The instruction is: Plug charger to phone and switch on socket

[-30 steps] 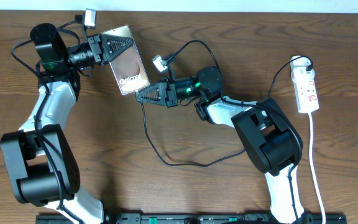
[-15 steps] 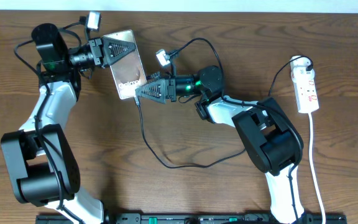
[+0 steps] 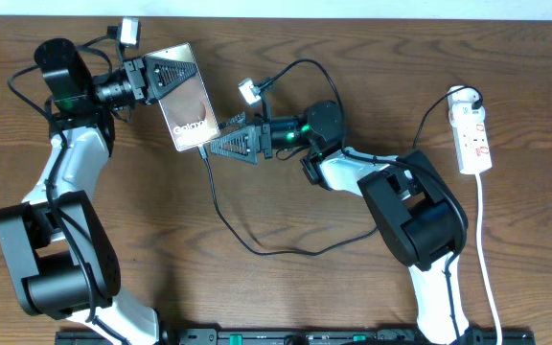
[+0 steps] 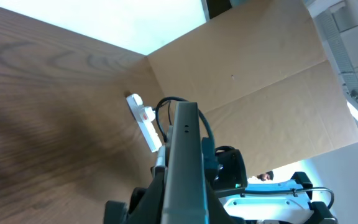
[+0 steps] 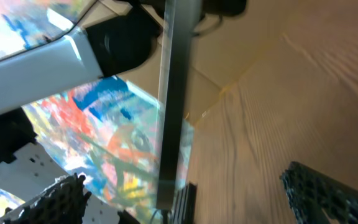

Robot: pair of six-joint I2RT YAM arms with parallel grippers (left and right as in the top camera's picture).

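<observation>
My left gripper (image 3: 175, 72) is shut on the top end of the phone (image 3: 192, 107), holding it tilted above the table at the back left. In the left wrist view the phone (image 4: 185, 155) shows edge-on between the jaws. The charger (image 3: 220, 206), a thin black cable, runs from the phone's lower edge across the table to a plug at the socket's far end. In the right wrist view its tip (image 5: 164, 210) meets the bottom of the phone (image 5: 174, 93). My right gripper (image 3: 217, 134) stands open around that lower end, its fingers (image 5: 61, 193) wide apart and holding nothing. The socket (image 3: 474, 139) lies at the far right.
The socket's white cord (image 3: 485, 249) runs down the right side to the front edge. The charger's cable loops over the middle of the table (image 3: 286, 251). The right arm's base (image 3: 384, 336) stands right of centre. The socket (image 4: 143, 121) also shows in the left wrist view, with a cardboard wall behind.
My right gripper has opened and let go of the charger's tip, which stays at the phone's lower edge. The left arm has shifted the phone slightly left.
</observation>
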